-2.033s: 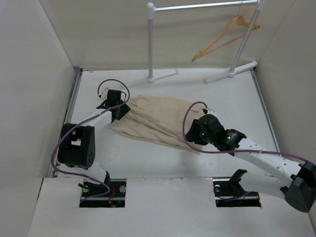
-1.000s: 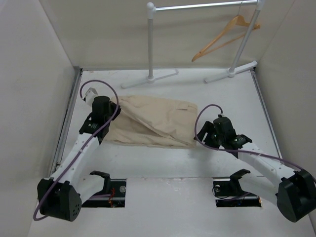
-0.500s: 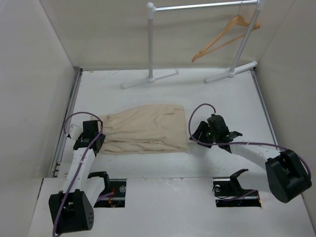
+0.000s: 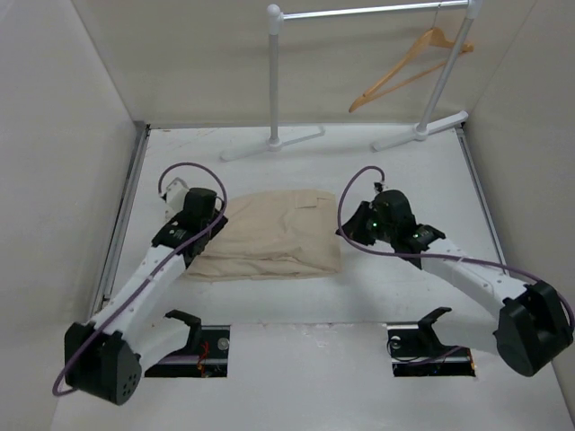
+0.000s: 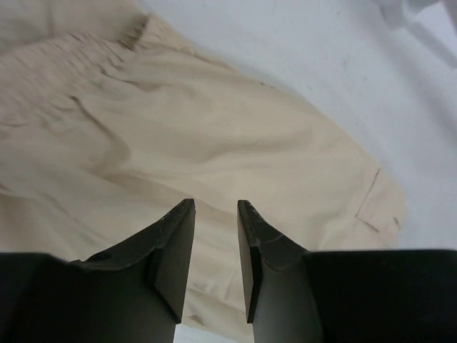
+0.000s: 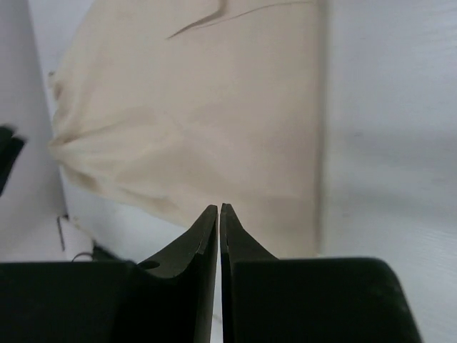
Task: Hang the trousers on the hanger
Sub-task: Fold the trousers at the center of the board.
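Observation:
The beige trousers (image 4: 269, 233) lie folded flat in the middle of the table. They also show in the left wrist view (image 5: 214, 136) and the right wrist view (image 6: 207, 114). My left gripper (image 4: 214, 223) is open and empty, just above the trousers' left end; the left wrist view (image 5: 216, 206) shows cloth under the gap between the jaws. My right gripper (image 4: 352, 228) is shut and empty, hovering beside the trousers' right edge (image 6: 219, 209). The light-wood hanger (image 4: 409, 65) hangs by its hook from the white rail at the back right, far from both grippers.
The white garment rail (image 4: 274, 81) stands at the back, with its feet (image 4: 269, 144) on the table and a second post (image 4: 445, 76) on the right. White walls close in the left, right and back sides. Purple cables loop over both arms.
The trousers shifted a little to the left and stayed folded; they now lie still. My left gripper has risen from their left end. My right gripper has shifted slightly farther away.

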